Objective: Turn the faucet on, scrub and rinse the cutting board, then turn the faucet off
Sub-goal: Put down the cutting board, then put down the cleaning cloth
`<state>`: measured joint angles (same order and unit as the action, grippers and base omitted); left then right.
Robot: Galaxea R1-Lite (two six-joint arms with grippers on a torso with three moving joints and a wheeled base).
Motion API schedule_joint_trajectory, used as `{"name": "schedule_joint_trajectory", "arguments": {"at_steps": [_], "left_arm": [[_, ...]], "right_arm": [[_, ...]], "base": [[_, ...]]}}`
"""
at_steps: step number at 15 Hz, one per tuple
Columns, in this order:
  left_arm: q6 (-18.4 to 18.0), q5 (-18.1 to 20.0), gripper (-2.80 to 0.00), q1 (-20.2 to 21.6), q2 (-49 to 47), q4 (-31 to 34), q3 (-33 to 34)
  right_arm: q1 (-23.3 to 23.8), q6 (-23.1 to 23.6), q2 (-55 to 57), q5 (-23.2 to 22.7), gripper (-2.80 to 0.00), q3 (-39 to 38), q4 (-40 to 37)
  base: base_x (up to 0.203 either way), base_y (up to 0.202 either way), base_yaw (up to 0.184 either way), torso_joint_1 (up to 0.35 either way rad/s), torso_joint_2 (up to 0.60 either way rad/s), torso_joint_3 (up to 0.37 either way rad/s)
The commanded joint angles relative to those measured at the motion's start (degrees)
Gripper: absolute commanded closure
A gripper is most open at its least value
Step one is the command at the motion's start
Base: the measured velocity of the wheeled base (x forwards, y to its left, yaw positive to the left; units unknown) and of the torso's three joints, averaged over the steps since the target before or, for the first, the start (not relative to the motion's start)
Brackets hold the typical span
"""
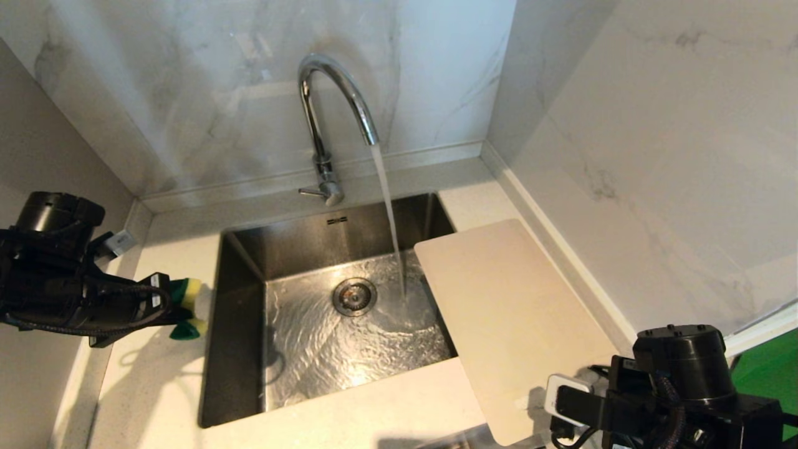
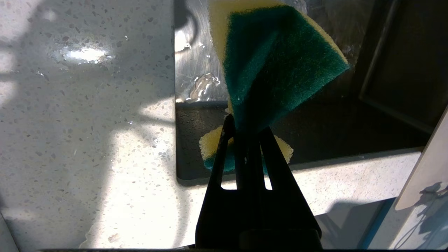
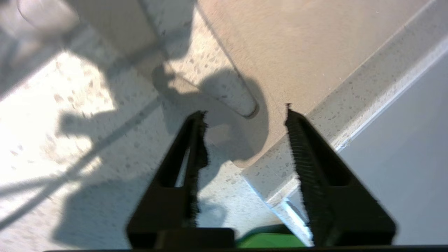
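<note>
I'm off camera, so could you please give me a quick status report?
Left tool shut on sponge, beside sink. Right tool open over cutting board handle end. Faucet running. Nothing in the way.

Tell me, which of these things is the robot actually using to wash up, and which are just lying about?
In use: faucet, running; cutting board; sponge in left gripper; right gripper, open by the board's near end; sink.
Lying about: green object at far right.

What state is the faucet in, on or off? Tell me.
On. A stream of water falls from the faucet spout into the sink, rippling across its bottom.
</note>
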<state>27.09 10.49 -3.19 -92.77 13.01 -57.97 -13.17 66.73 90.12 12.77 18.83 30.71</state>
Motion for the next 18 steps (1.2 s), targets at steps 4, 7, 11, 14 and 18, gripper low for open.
{"name": "schedule_joint_trajectory", "arguments": {"at_steps": [4,7,11,14,18], "left_arm": [[0.16,-0.73,0.00,0.24,0.10,0.09,-0.31],[0.16,-0.82,0.00,0.82,0.05,0.11,-0.04],[0.16,-0.73,0.00,0.82,0.09,0.18,-0.13],[0.16,-0.73,0.00,0.91,0.05,0.15,-0.04],[0.25,-0.65,0.00,0.91,0.22,0.18,0.05]], "right_arm": [[0.07,-14.43,-3.94,-2.18,0.00,4.42,-0.12],[0.24,-23.93,-5.52,-2.34,0.00,7.94,-2.41],[0.29,-35.90,-7.09,-2.72,0.00,11.60,-2.88],[3.35,-42.02,-9.73,-2.53,0.00,12.63,-4.30],[7.47,-44.49,-15.64,-2.45,0.00,13.19,-10.23]], "base": [[0.000,0.000,0.000,0.000,0.00,0.000],[0.000,0.000,0.000,0.000,0.00,0.000],[0.000,0.000,0.000,0.000,0.00,0.000],[0.000,0.000,0.000,0.000,0.00,0.000],[0.000,0.000,0.000,0.000,0.00,0.000]]}}
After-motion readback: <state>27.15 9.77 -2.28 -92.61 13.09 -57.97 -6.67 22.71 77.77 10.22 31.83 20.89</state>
